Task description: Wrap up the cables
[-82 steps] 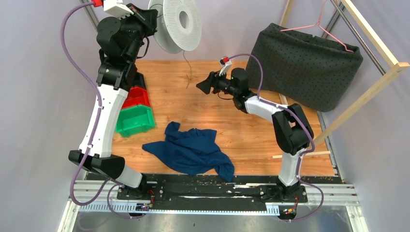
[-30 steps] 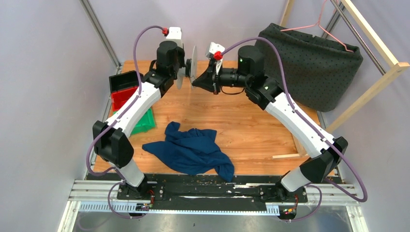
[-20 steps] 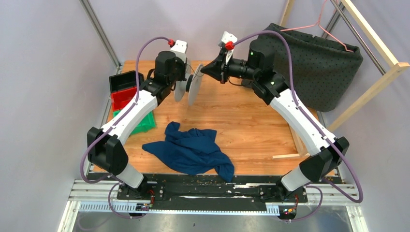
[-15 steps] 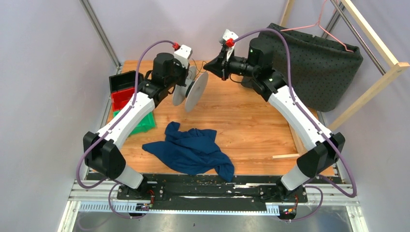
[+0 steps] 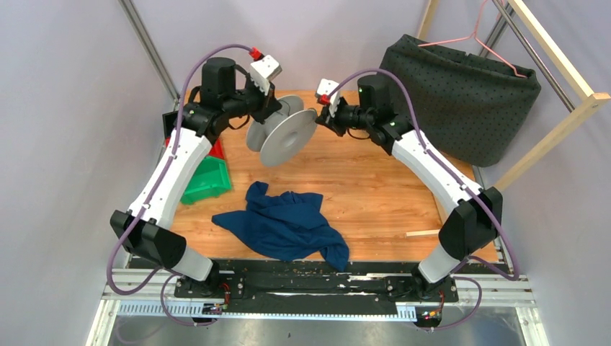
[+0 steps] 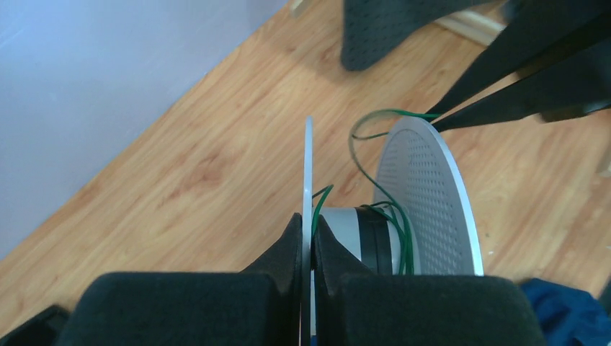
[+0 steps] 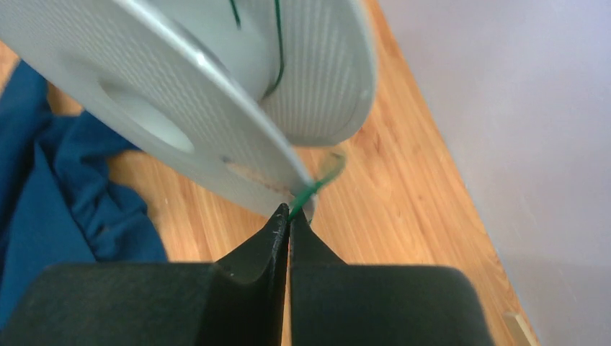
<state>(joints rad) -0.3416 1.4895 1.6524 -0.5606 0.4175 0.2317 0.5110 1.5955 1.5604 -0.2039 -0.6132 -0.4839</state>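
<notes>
Pinching the wire (image 7: 308, 192), right gripper (image 7: 290, 218) fully closed; left gripper (image 6: 308, 222) clamps spool (image 6: 425, 202).

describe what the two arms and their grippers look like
The left arm and right arm match: white links, black joints and bases, a purple cable ending in a red plug by a white wrist camera. The left gripper and right gripper have black tapered fingers.
</notes>
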